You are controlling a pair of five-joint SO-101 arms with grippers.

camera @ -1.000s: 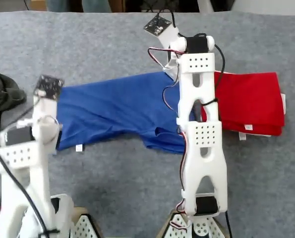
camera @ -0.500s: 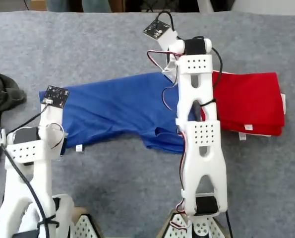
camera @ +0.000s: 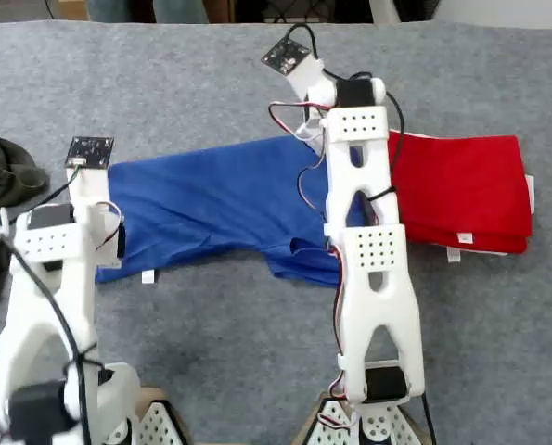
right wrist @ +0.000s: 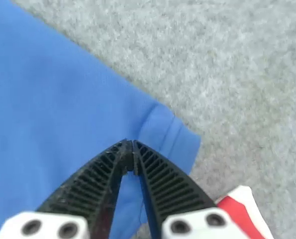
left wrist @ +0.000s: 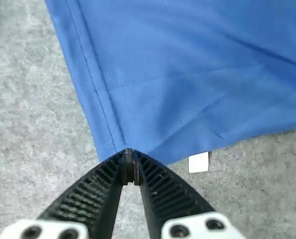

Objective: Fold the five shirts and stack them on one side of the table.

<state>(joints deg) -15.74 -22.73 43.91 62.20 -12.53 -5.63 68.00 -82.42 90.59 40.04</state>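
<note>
A blue shirt (camera: 211,199) lies spread across the middle of the grey table, also seen as the blue shirt (left wrist: 187,74) up close. My left gripper (left wrist: 129,167) is shut, its tips just over the shirt's near left hem corner beside a white tag (left wrist: 198,162). My right gripper (right wrist: 132,152) is shut, empty, over the blue sleeve (right wrist: 162,134) at the shirt's far right end, next to the red one. A folded red shirt (camera: 466,190) rests at the right side. A crumpled dark green shirt (camera: 6,176) sits at the left edge.
The grey felt table (camera: 211,352) has open room in front of the blue shirt and behind it. Both white arms stand over the shirt's two ends. A corner of the red shirt (right wrist: 237,209) lies close to my right gripper.
The left arm lowered a little toward the shirt's near left corner. The right arm shifted slightly left. The blue shirt has hardly moved.
</note>
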